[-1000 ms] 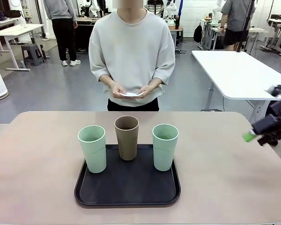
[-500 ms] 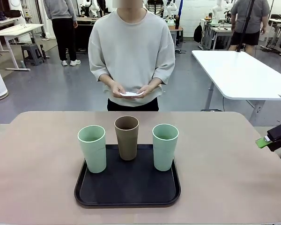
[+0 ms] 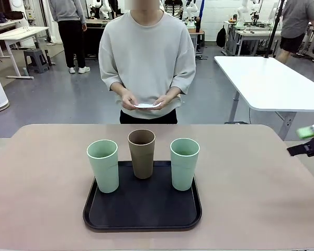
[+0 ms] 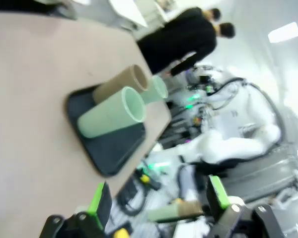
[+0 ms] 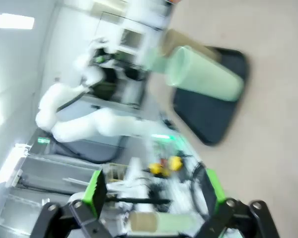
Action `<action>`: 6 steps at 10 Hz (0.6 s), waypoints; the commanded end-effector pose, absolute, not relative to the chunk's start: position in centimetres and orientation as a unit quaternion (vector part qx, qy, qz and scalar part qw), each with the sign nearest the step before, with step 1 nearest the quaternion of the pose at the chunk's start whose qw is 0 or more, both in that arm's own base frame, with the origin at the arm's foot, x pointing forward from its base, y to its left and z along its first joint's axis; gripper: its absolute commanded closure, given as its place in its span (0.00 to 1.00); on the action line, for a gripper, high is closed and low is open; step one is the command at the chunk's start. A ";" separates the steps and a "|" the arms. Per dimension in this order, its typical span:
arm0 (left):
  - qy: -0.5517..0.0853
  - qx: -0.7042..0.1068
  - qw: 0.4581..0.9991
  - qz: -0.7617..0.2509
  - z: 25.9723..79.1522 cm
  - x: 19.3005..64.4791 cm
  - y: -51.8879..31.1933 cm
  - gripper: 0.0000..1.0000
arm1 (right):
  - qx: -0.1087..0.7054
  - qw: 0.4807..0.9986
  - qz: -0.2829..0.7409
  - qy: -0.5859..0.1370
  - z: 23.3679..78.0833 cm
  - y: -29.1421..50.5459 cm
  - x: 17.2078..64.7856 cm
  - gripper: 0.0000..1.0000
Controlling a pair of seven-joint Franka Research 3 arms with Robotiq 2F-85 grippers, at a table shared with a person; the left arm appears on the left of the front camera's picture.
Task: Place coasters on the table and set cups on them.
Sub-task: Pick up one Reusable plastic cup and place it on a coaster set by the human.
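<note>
Three cups stand upright on a black tray (image 3: pixel 141 212): a mint green cup (image 3: pixel 103 165) at left, a brown cup (image 3: pixel 142 153) behind the middle, a mint green cup (image 3: pixel 184 163) at right. Across the beige table (image 3: pixel 42 183) the person holds the white coasters (image 3: pixel 146 105) in both hands at waist height. My right gripper (image 3: pixel 306 141) hangs open at the table's far right edge, well away from the cups. In its own wrist view my left gripper (image 4: pixel 156 196) stands open and empty, with the cups (image 4: pixel 111 113) far ahead. My right gripper (image 5: pixel 154 191) is also open and empty.
A white-topped table (image 3: pixel 267 81) stands behind at the right. Other people stand far back in the room. Bare tabletop lies on both sides of the tray and in front of the person.
My right gripper has drawn back up and to the right, toward the picture's edge. The left gripper's green tip has left the left edge. Cups and the person's hands have not moved.
</note>
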State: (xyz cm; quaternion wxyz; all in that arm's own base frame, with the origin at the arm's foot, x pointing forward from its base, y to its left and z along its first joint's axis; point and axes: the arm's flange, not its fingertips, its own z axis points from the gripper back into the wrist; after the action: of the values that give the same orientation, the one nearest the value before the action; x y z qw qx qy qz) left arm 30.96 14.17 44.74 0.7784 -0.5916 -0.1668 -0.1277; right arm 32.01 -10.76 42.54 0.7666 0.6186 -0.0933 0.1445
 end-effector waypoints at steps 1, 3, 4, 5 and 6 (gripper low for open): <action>-0.129 -0.648 0.741 -0.116 43.8 33.5 18.3 0.00 | 0.710 0.698 0.072 -0.054 40.4 -14.5 34.3 0.00; -0.111 -0.673 0.723 -0.106 43.1 33.6 20.6 0.00 | 0.718 0.693 0.046 -0.047 38.9 -16.0 33.4 0.00; -0.108 -0.681 0.716 -0.108 42.2 34.3 21.0 0.00 | 0.716 0.696 0.041 -0.044 38.5 -16.9 33.4 0.00; -0.101 -0.676 0.722 -0.106 42.1 34.0 20.7 0.00 | 0.713 0.699 0.037 -0.037 38.2 -17.1 33.0 0.00; -0.099 -0.663 0.735 -0.101 42.0 34.0 20.7 0.00 | 0.706 0.707 0.035 -0.034 38.0 -17.0 32.7 0.00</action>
State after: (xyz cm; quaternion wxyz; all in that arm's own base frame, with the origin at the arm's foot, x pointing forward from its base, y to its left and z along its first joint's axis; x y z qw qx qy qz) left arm 33.90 20.76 41.51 0.7259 -0.6750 -0.0897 -0.0970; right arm 32.68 -17.25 37.41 0.6957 0.7167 -0.0377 0.0293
